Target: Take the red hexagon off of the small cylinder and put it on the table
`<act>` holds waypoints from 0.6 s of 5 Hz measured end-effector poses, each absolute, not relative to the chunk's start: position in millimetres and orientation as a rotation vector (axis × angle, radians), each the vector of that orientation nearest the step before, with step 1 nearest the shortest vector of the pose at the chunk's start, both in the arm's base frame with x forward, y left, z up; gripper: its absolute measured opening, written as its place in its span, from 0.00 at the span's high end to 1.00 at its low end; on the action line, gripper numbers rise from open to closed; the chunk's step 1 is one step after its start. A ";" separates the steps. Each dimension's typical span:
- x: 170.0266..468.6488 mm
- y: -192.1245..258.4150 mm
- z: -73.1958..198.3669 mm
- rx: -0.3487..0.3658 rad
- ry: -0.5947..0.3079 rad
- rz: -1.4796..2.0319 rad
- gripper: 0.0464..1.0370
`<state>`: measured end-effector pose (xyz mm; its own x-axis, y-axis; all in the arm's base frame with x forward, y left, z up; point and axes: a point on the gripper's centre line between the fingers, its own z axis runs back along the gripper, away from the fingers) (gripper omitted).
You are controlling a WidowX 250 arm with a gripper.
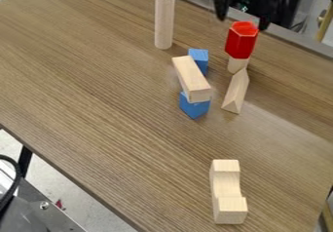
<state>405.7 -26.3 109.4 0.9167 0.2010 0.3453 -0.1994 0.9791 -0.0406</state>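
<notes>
Above the red hexagon [240,43] standing on the small cylinder [236,65], the claw [243,15] hangs spread apart.

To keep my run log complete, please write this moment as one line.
red hexagonal prism: on small wooden cylinder | gripper: near prism's top | jaws: open | placing on table: not yet done

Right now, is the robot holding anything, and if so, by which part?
Nothing is held: the gripper is open, and the red hexagon rests on the small cylinder.
</notes>
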 end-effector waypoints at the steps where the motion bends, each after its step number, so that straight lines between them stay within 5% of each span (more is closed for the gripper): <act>1: 413.5 -32.4 101.8 -0.009 -0.360 0.192 0.04; 3: 425.8 -33.6 77.6 -0.002 -0.323 0.174 0.04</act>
<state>425.8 -33.6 77.6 0.9336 0.1702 0.3152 -0.1694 0.9851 -0.0301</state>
